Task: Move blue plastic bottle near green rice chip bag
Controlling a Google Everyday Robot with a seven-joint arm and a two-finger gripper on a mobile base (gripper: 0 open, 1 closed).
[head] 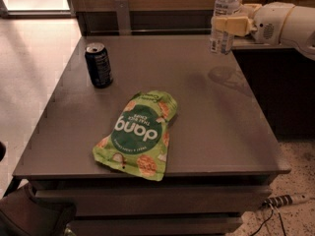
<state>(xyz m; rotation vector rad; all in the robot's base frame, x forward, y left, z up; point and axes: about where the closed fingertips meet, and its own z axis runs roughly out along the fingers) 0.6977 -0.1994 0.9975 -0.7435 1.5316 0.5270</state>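
The clear bottle (226, 4), with a pale label band, hung upright over the table's (211, 112) far right corner, its shadow on the top below. The gripper (222, 24) clasped its middle, cream fingers closed on it. The green chip bag (140, 134) lay flat near the front edge, well apart from the bottle, with bare tabletop between them. A dark can (99, 65) stood by the left edge.

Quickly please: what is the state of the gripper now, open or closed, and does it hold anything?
Gripper: closed on the bottle, holding it above the far right corner of the table.
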